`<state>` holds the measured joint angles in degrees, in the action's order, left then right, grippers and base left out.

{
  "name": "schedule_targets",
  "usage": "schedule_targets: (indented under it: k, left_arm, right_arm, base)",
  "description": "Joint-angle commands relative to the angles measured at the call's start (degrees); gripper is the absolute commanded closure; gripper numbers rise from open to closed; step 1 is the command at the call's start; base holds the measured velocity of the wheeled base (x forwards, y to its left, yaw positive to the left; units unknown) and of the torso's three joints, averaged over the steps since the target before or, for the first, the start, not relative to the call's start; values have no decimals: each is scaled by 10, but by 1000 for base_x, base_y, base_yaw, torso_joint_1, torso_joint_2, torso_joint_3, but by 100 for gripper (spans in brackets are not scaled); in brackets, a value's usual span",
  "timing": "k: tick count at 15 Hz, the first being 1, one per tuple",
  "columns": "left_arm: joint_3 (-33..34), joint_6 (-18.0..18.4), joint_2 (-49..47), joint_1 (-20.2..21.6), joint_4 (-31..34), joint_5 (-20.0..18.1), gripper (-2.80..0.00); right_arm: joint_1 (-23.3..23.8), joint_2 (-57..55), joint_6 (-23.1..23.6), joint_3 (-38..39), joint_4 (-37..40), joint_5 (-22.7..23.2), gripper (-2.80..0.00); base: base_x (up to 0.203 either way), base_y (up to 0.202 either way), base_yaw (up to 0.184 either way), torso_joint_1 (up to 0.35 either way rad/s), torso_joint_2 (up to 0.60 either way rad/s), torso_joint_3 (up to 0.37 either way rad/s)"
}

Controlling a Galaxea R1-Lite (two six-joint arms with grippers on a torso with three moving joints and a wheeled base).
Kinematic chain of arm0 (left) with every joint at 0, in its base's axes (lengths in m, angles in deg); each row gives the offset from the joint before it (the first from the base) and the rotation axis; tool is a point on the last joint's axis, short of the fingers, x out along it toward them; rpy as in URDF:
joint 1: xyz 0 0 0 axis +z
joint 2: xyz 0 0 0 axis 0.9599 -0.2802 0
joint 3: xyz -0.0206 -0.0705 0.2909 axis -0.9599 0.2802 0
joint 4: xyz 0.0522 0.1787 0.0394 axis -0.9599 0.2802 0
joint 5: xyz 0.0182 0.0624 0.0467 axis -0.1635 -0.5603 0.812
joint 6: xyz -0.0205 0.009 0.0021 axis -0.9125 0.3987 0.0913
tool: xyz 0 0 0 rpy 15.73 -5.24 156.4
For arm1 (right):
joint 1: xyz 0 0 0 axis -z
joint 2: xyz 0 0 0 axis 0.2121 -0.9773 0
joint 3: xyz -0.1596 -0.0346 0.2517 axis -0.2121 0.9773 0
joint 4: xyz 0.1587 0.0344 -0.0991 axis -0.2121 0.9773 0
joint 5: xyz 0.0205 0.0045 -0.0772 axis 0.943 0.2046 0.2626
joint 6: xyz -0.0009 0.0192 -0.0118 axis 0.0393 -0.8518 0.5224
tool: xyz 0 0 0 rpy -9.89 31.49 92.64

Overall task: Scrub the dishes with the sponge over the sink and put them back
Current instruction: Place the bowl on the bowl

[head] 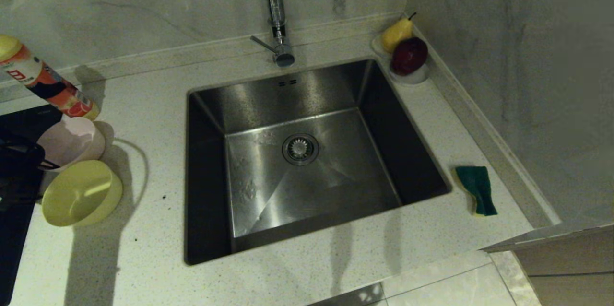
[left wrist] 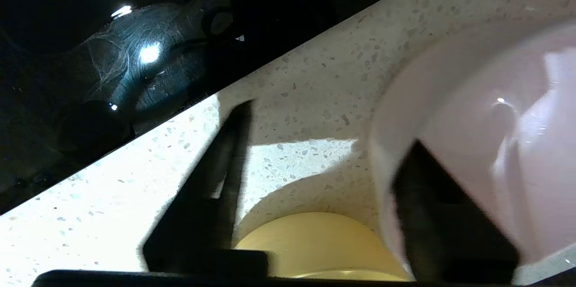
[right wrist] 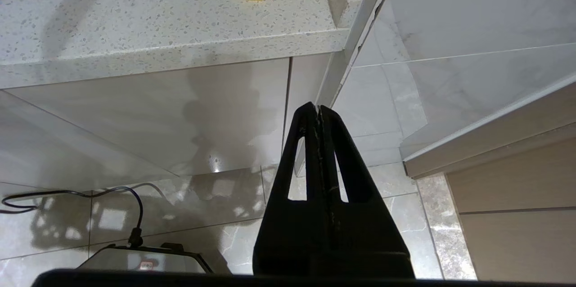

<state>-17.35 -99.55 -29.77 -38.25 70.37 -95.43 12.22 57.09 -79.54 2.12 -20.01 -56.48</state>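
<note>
Two dishes stand on the counter left of the sink (head: 297,152): a pale pink bowl (head: 72,143) and a yellow bowl (head: 81,193) in front of it. My left gripper (left wrist: 330,123) is at the pink bowl (left wrist: 486,111), open. One finger (left wrist: 432,197) is inside the bowl, just behind its wall. The other finger (left wrist: 225,165) is outside over bare counter, well apart from the wall. The yellow bowl (left wrist: 315,242) lies just below the jaws. The green-and-yellow sponge (head: 477,190) lies on the counter right of the sink. My right gripper (right wrist: 318,107) hangs shut and empty out past the front counter edge.
A tall chrome faucet (head: 276,13) rises behind the sink. A tilted bottle (head: 43,83) stands behind the pink bowl, beside a black glass cooktop (left wrist: 112,53). A white dish with a pear and a dark red fruit (head: 407,54) sits in the back right corner by the wall.
</note>
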Motion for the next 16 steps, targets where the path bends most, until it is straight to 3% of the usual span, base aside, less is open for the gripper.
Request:
schedule_targets:
  k: [1,13,16]
  left_arm:
    - [-6,-3,2,0,1,-1,0]
    - [-91,0,73,23,14,11,0]
    - [-93,3,108,22,72,-2,0]
  right_arm:
    - [0,0,0,0,0,0,0]
    - [-1,0,0,0,0,0,0]
    - [-1,0,0,0,0,0,0]
  base:
    - [0,0,0,0,0,0]
    - [0,0,0,0,0,0]
    - [0,0,0,0,0,0]
